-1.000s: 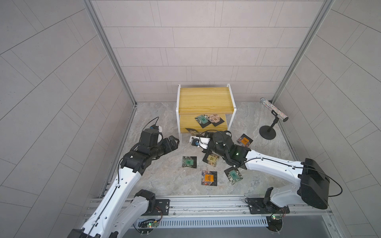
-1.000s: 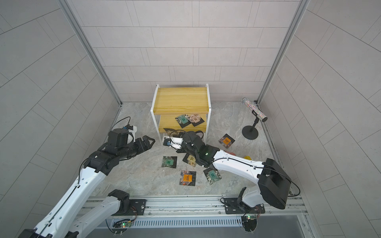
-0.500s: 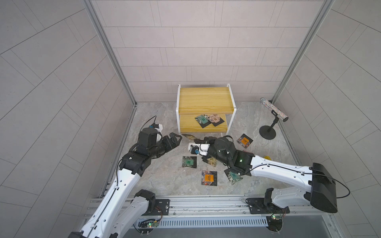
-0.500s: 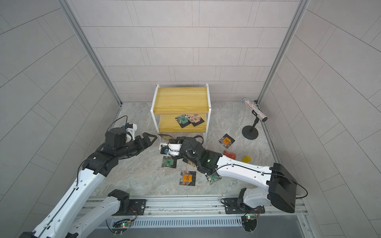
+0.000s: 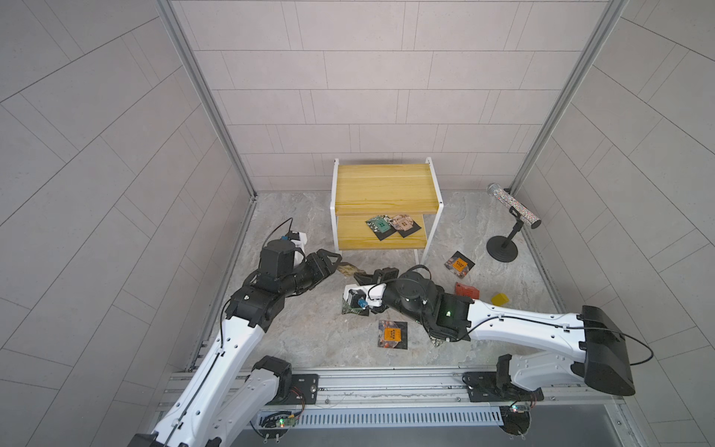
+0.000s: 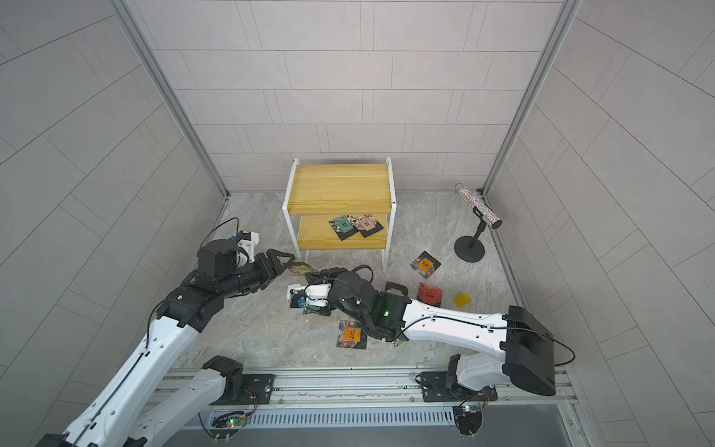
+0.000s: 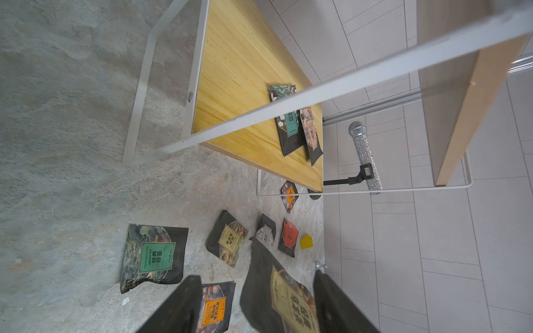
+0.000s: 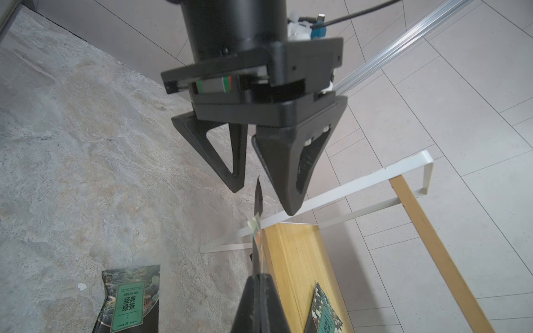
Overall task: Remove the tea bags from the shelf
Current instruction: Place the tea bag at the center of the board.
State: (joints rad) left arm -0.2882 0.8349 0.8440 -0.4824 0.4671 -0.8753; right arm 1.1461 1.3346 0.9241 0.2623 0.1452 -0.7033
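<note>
My right tool [image 8: 260,278] pinches one tea bag [image 8: 257,201] edge-up over the desk [image 5: 309,333], clear of the shelf [image 5: 383,185]. My left tool [image 8: 264,199] has come in and narrowed; its jaws now straddle the bag's free end, not yet clamped. A handover looks near. Two tea bags [image 5: 381,225] wait on the shelf's lower board.

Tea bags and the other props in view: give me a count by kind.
Tea bags: 10 (2 on the shelf, 7 on the floor, 1 held)
Shelf: 1
Glittery microphone on stand: 1
Yellow flat piece: 1
Total: 13
</note>
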